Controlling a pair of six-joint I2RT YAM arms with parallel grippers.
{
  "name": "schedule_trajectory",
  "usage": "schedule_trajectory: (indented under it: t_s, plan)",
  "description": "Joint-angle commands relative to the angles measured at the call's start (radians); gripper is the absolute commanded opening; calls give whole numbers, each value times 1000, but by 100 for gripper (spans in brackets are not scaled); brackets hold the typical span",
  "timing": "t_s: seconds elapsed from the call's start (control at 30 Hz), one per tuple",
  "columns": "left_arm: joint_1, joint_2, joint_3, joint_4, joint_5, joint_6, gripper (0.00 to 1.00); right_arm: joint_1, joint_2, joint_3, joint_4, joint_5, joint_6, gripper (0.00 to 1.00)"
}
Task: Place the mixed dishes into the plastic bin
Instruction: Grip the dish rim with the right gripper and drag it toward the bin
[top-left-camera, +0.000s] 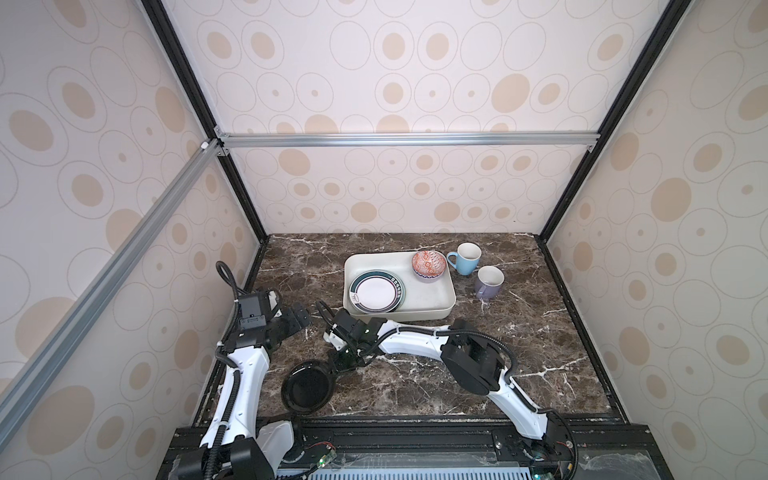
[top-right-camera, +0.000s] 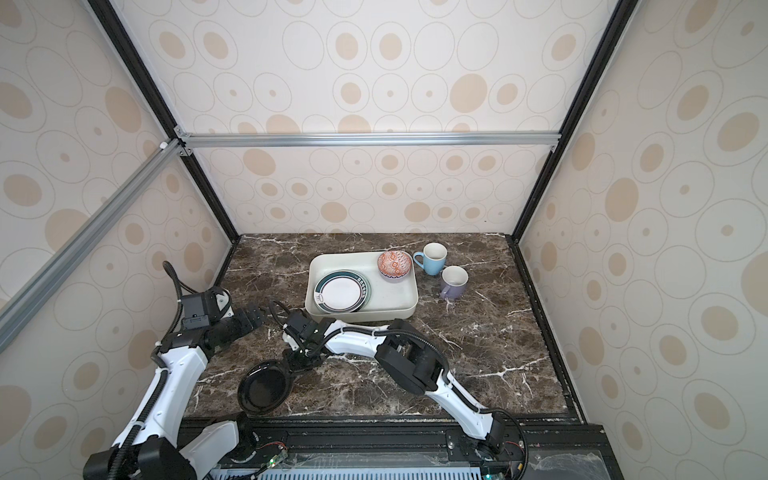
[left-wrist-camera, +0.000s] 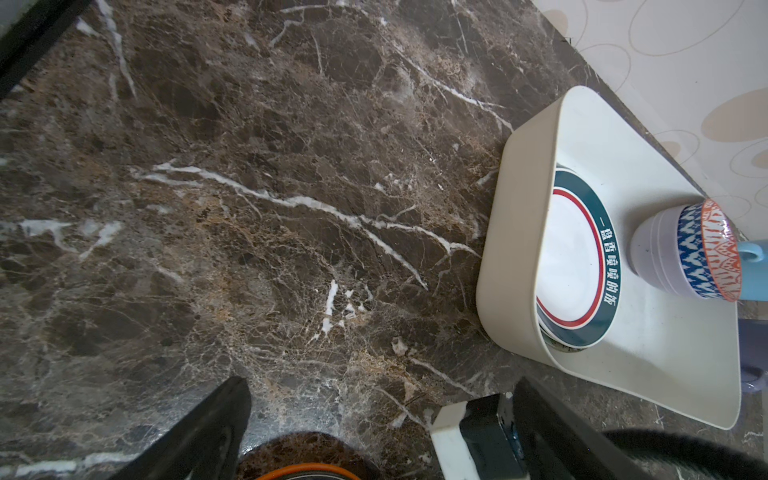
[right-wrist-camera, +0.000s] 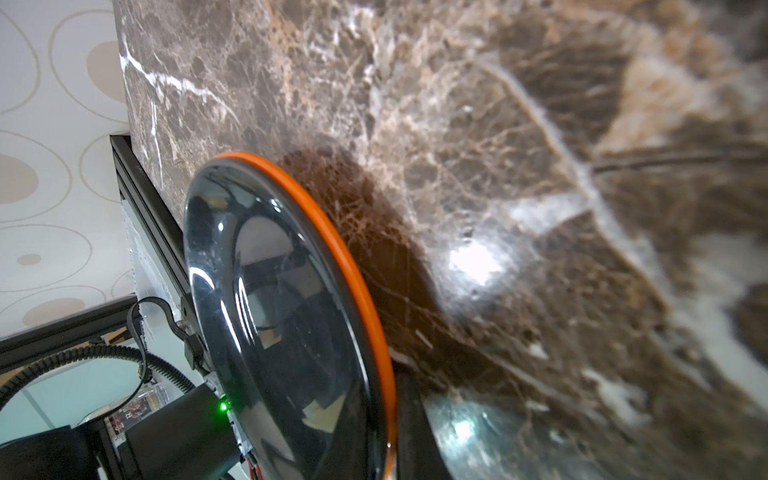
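Clamped by its rim in the clenched fingers of the right gripper (top-left-camera: 334, 363), out in front of the plastic bin (top-left-camera: 428, 297) and off past its near left corner: the black plate (top-left-camera: 305, 388) with the orange edge, well outside the bin on the marble table (top-left-camera: 561, 332). Inside the bin, against its near left corner, the green-rimmed plate (top-left-camera: 377, 291). In its far right corner, the red-patterned bowl (top-left-camera: 429, 264), nested in the lavender bowl (left-wrist-camera: 652, 257). Just beyond the bin's right wall, upright on the table, the light blue mug (top-left-camera: 466, 258) and the lavender mug (top-left-camera: 489, 281), close together. Left of the bin and apart from it, the left gripper (top-left-camera: 298, 319), fingers spread wide, grasping nothing.
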Motion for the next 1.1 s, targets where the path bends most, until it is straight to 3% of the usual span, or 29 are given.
schedule_trajectory:
  t_s: [0.0, 0.33, 0.67, 0.8, 1.07]
  plan:
    - [7, -8, 1, 11, 2, -4, 99, -29, -2, -65, -55, 74, 6, 7]
    - [7, 1, 15, 18, 8, -11, 99, -109, -144, -246, -31, 102, -23, 6]
    - [-11, -45, -30, 45, 33, -33, 99, -172, -427, -570, -99, 265, -90, 7]
    - [-86, -58, -38, 44, -4, -45, 99, -190, -503, -671, -113, 299, -92, 8]
    - [-332, -63, -82, 79, -92, -113, 97, -234, -607, -817, -112, 347, -79, 9]
